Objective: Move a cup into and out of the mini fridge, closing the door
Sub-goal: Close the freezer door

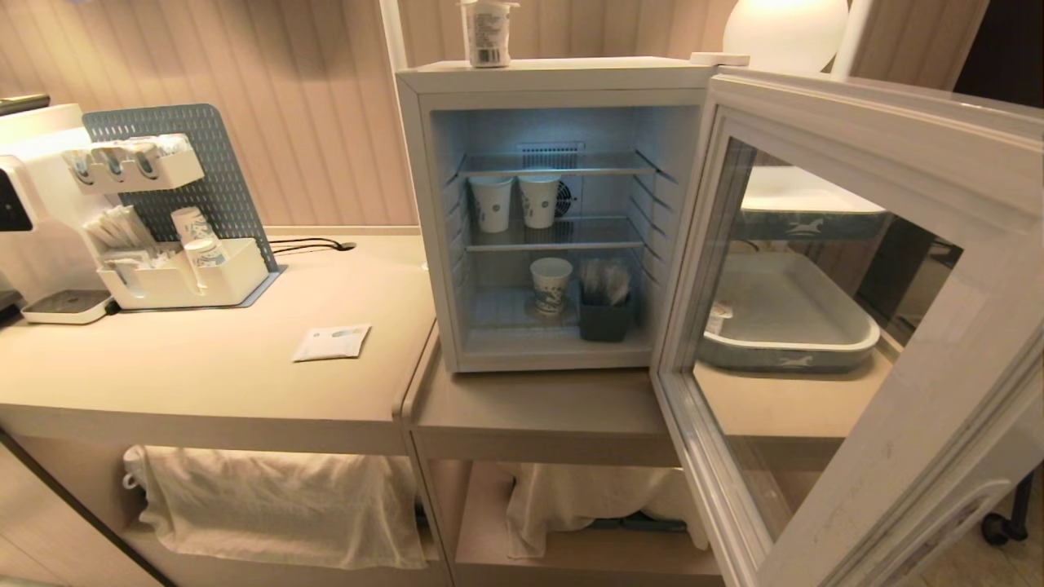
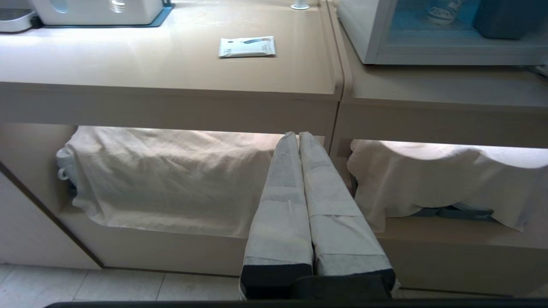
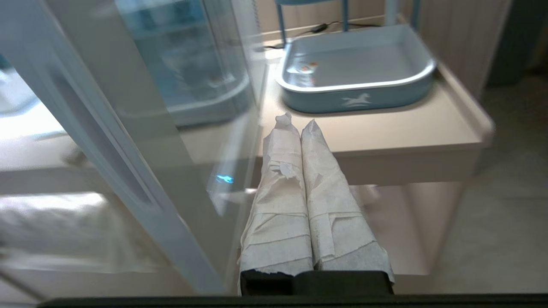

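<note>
The mini fridge (image 1: 563,77) stands on the counter with its lit interior showing. Its door (image 1: 856,326), a pale frame round a glass window, is swung wide out to the right. The cup (image 1: 488,33), a small white tub with dark print, stands upright on the fridge's top. Neither arm shows in the head view. My left gripper (image 2: 298,134) is shut and empty, low before the counter's front edge. My right gripper (image 3: 295,122) is shut and empty, just beside the open door's glass (image 3: 141,128).
Paper cups (image 1: 492,204) and a dark holder (image 1: 605,316) sit on the fridge shelves. A coffee machine (image 1: 24,212), an organiser (image 1: 175,277) and a sachet (image 1: 332,342) are on the left counter. Behind the door lies a blue-grey tray (image 3: 355,94). Cloths (image 2: 171,179) hang under the counter.
</note>
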Motion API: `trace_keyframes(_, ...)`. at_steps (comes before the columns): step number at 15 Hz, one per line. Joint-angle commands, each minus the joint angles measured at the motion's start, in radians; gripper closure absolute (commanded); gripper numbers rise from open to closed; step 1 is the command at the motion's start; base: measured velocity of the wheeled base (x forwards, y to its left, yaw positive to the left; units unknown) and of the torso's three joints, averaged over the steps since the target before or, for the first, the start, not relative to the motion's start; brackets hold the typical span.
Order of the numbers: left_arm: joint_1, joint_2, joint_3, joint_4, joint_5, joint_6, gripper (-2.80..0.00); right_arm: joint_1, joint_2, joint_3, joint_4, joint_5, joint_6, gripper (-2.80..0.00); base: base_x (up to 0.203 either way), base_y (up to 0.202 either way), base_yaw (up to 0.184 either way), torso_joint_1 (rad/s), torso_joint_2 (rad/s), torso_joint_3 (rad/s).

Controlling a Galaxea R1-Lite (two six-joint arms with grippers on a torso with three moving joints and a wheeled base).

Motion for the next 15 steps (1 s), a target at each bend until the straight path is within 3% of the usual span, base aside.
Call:
trace_keyframes(1, 0.000, 0.002, 0.000, 0.000, 0.001, -0.001, 0.00, 0.025, 0.214, -0.085, 0.005, 0.019, 0.033, 0.00, 0.000, 0.000, 0.000, 0.000, 0.00, 0.000)
trace_keyframes(3, 0.000, 0.002, 0.000, -0.001, 0.001, -0.001, 0.00, 0.066, 0.430, -0.139, -0.017, 0.111, 0.128, 0.00, 0.000, 0.000, 0.000, 0.000, 0.00, 0.000)
trace_keyframes(5, 0.000, 0.002, 0.000, 0.000, 0.001, -0.001, 0.00, 0.089, 0.635, -0.172, -0.099, 0.272, 0.218, 0.00, 0.000, 0.000, 0.000, 0.000, 0.00, 0.000)
trace_keyframes(9, 0.000, 0.002, 0.000, -0.001, 0.001, -0.001, 0.00, 0.112, 0.896, -0.208, -0.319, 0.749, 0.308, 0.00, 0.000, 0.000, 0.000, 0.000, 0.00, 0.000)
trace_keyframes(10, 0.000, 0.002, 0.000, 0.000, 0.001, -0.001, 0.00, 0.115, 0.931, -0.216, -0.356, 0.827, 0.315, 0.00, 0.000, 0.000, 0.000, 0.000, 0.00, 0.000)
trace_keyframes(12, 0.000, 0.002, 0.000, -0.001, 0.001, -0.001, 0.00, 0.119, 0.985, -0.231, -0.430, 0.865, 0.323, 0.00, 0.000, 0.000, 0.000, 0.000, 0.00, 0.000)
trace_keyframes(15, 0.000, 0.002, 0.000, 0.000, 0.001, -0.002, 0.00, 0.152, 1.105, -0.326, -0.482, 0.853, 0.385, 0.00, 0.000, 0.000, 0.000, 0.000, 0.00, 0.000)
